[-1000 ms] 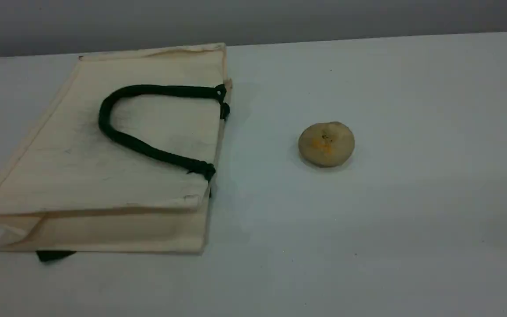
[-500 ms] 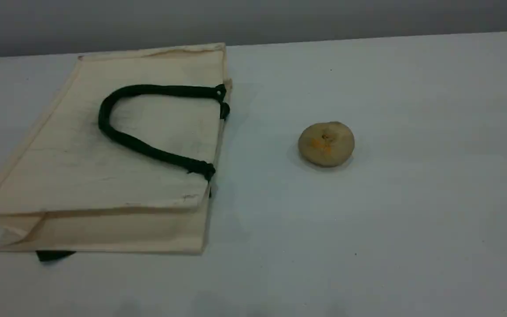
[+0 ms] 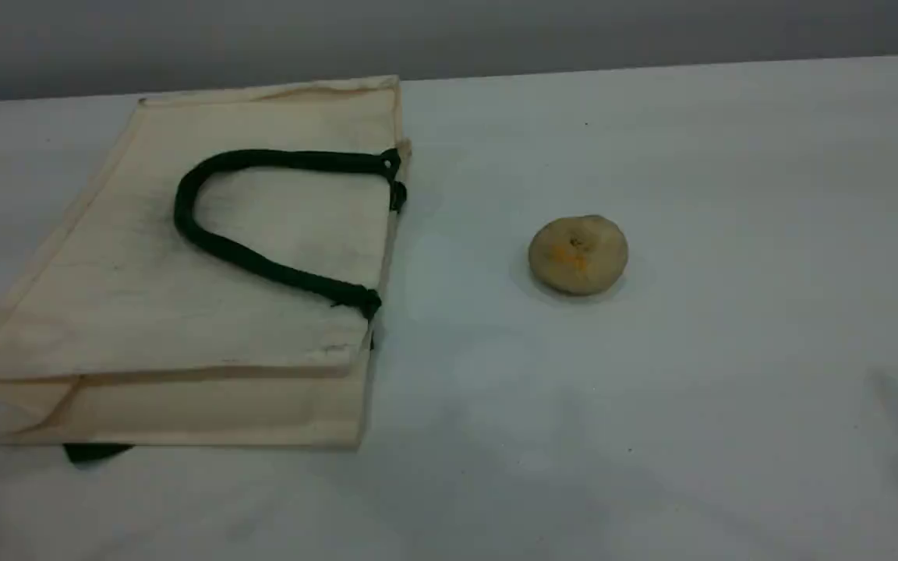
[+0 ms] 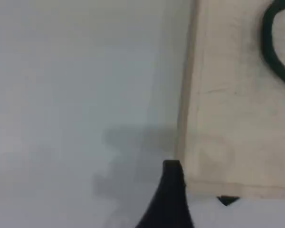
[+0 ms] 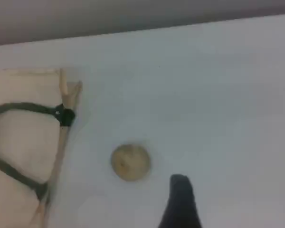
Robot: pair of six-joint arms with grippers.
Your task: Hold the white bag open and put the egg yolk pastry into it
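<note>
The white bag (image 3: 184,312) lies flat on its side at the left of the table, mouth edge towards the pastry, with one dark green rope handle (image 3: 207,241) folded over its top face. The egg yolk pastry (image 3: 578,255) sits alone to its right, well apart from the bag. Neither arm shows in the scene view. In the left wrist view, one dark fingertip (image 4: 172,185) hovers by the bag's (image 4: 237,118) edge with nothing held. In the right wrist view, one fingertip (image 5: 180,194) shows just right of the pastry (image 5: 130,162), apart from it.
A dark green bit of the second handle (image 3: 94,452) pokes out from under the bag's near corner. The white table (image 3: 730,156) ends at a grey wall behind. Faint shadows lie on the table at the front and right.
The bag and the pastry have not moved. Soft shadows have spread over the table's near edge and lower right.
</note>
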